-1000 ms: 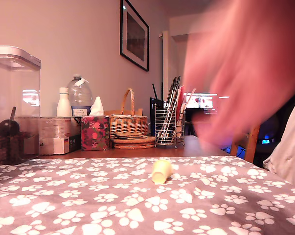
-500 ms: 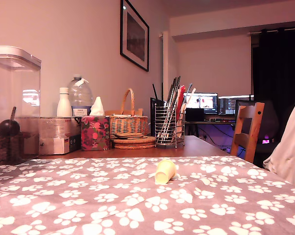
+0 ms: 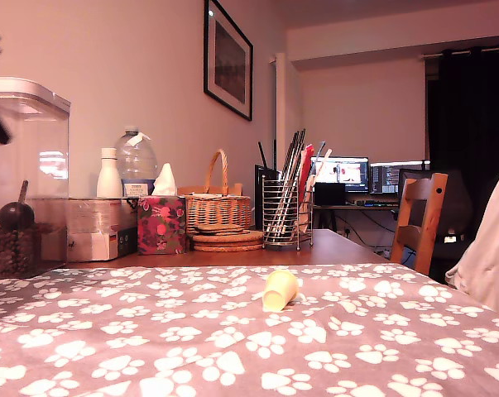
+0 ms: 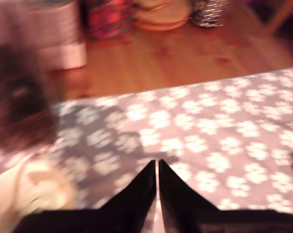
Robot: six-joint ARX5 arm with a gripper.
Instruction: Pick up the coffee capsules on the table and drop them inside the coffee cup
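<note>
Black gripper above the paw-print tablecloth, fingertips nearly touching, holding nothing. Mid-cloth in the exterior view, pale yellow coffee cup tipped on its side. Beyond, on bare wood, wire utensil holder, wicker basket, floral tissue box. Framed picture on the far wall.

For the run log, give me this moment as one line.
gripper: shut, empty, over paw-print cloth | coffee cup: on its side on cloth, untouched | capsules: none visible
</note>
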